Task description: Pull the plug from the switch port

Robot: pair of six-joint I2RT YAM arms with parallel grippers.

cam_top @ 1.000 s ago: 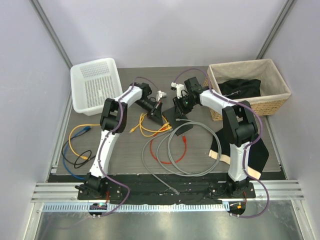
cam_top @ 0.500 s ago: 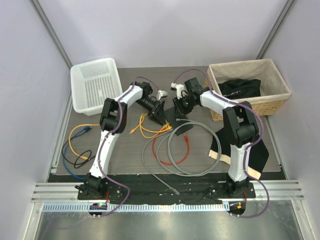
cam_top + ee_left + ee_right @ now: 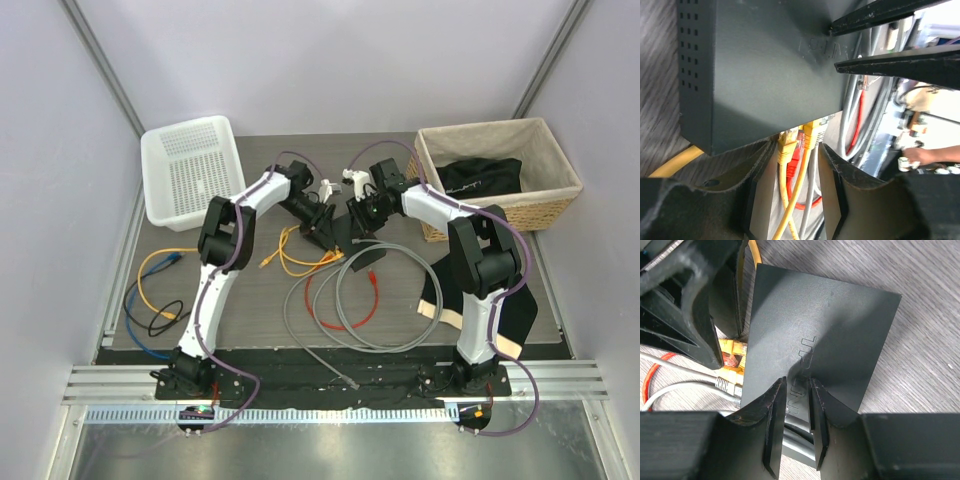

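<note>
The switch point(image 3: 345, 230) is a flat matte-black box lying mid-table between my two grippers. In the left wrist view its port edge point(image 3: 765, 75) faces me, holding two yellow plugs point(image 3: 788, 145), a red plug point(image 3: 796, 157) and a grey plug. My left gripper point(image 3: 797, 165) is open, one finger on each side of those plugs and their cables, close to the ports. My right gripper point(image 3: 798, 395) has its jaws only narrowly apart, and both tips rest on the switch's top face point(image 3: 825, 330) near its edge. It clamps nothing.
A white plastic basket point(image 3: 190, 170) stands back left and a wicker basket point(image 3: 500, 170) with dark cloth back right. Grey cable coils point(image 3: 350, 300), yellow cable point(image 3: 150, 280) and a black-and-cream cloth point(image 3: 480, 300) lie on the table in front.
My left gripper has moved a little right, closer to the switch's port edge. My right gripper has shifted slightly on the switch.
</note>
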